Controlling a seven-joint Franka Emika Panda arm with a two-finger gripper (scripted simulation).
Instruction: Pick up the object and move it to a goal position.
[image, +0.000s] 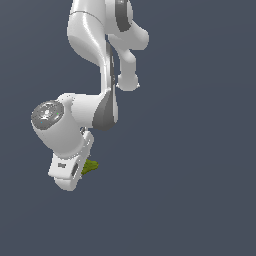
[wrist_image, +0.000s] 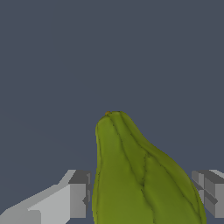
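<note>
Object between end effector fingers.

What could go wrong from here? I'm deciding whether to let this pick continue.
The gripper straddles the object, but its fingers look apart from it, so closing may only pinch an uneven ridged side and slip. In the exterior view the object is mostly hidden, so contact is hard to confirm.
</note>
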